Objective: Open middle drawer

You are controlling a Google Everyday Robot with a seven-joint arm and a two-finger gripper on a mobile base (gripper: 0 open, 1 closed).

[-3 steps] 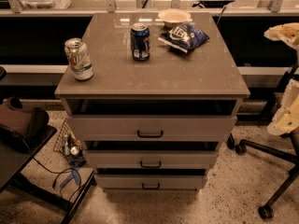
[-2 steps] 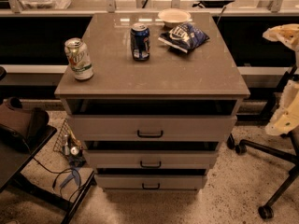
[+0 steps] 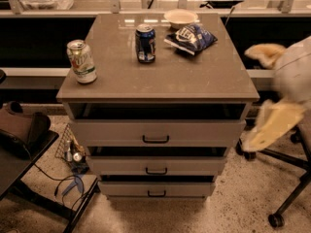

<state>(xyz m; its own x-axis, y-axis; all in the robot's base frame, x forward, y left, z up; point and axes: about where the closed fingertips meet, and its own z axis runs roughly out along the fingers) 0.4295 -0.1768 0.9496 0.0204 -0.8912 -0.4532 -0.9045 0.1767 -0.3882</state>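
The gripper (image 3: 278, 93) hangs at the 3 o'clock edge of the view, blurred. Its pale rounded body lies toward 2 o'clock, and its beige end points toward 9 o'clock. The arm leaves the view at 3 o'clock.

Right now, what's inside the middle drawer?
Only a dark gap above the middle drawer front shows; the top drawer covers its contents. The claw is right of the cabinet.

No print is showing legibly: markings on the green can (image 3: 81, 62), blue can (image 3: 145, 43) and blue bag (image 3: 190, 38), all left of the gripper (image 3: 274, 98), are blurring.
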